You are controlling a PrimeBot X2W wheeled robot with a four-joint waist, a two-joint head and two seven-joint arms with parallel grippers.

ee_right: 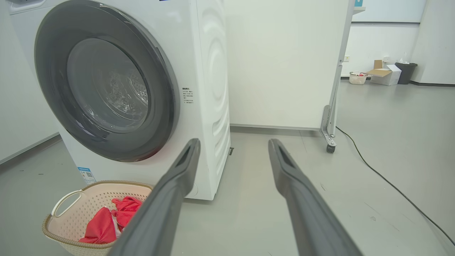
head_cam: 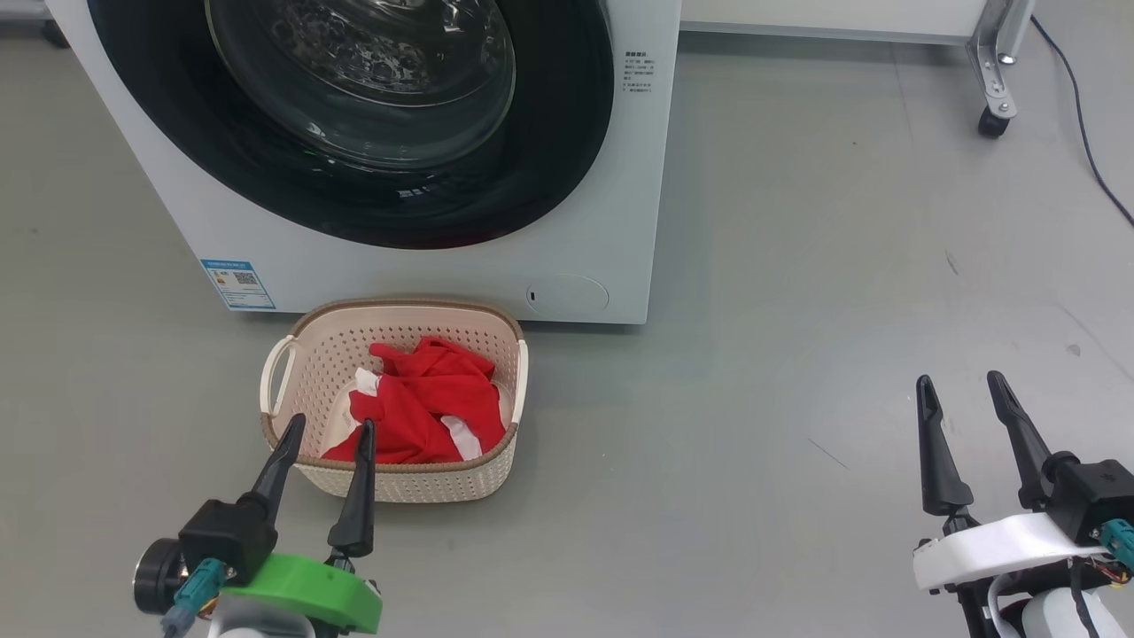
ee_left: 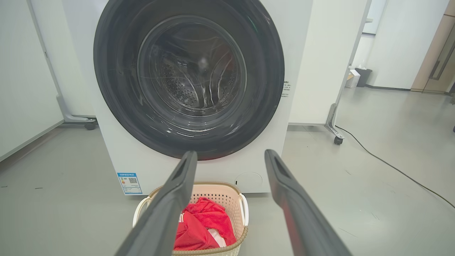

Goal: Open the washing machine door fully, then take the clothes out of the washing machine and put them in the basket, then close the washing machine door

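Observation:
The white washing machine [head_cam: 567, 221] stands ahead with its black-rimmed round door [head_cam: 549, 133] flat against its front; the steel drum shows through the glass [ee_left: 192, 78]. The red and white clothes [head_cam: 425, 403] lie bunched in the cream basket [head_cam: 416, 483] on the floor before the machine. My left gripper [head_cam: 328, 425] hangs open at the basket's near edge, nothing between its fingers. Off to the right, over bare floor, my right gripper [head_cam: 961, 385] stands open and holds nothing. The basket [ee_right: 71, 209] and the door [ee_right: 106, 81] also appear in the right wrist view.
A white partition on castor feet [ee_left: 336, 138] stands right of the machine, and a black cable [ee_left: 391, 167] runs over the grey floor there. Boxes, a small basket and a dark bin [ee_right: 405, 73] sit far back by the wall.

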